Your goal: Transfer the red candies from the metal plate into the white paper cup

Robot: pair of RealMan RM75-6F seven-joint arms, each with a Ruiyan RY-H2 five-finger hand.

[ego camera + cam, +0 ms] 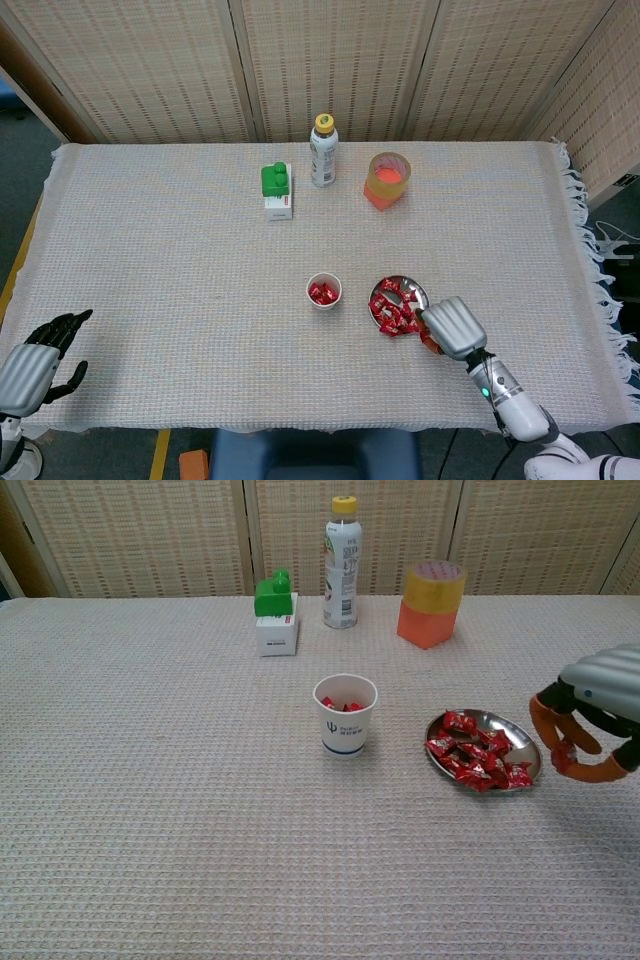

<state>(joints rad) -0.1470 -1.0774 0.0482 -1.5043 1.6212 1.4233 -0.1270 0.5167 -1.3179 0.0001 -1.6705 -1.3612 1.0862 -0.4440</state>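
Left hand (30, 368): dark fingers (62, 323) spread apart, holding nothing, at the near left edge of the desk (150, 250); seen in the head view only.

Desk: covered by a pale woven cloth with a fringe (590, 240) down its right edge.

Green and white box (274, 614): upright, far side of the desk, left of centre.

Bottle (341, 563): white with a yellow cap, upright, just right of the box and apart from it.

Orange container (431, 605): yellowish top, far side, right of the bottle, apart from it.

White paper cup (345, 715): upright near the middle of the desk, a small blue mark on its side, a few red candies (342, 706) visible inside.

Metal plate (518, 734): shallow and round, just right of the cup and not touching it. A heap of red candies (478, 757) lies on it, mostly on the near and left part.

Right hand (590, 710): at the right rim of the plate, grey back uppermost, orange fingers (546, 724) curled in and downward. In the chest view a small red candy (561, 760) shows pinched at the fingertips, clear of the cloth. In the head view the hand overlaps the plate's near right edge, with a bit of red showing beneath it. The forearm (510, 400) runs off toward the near right corner.
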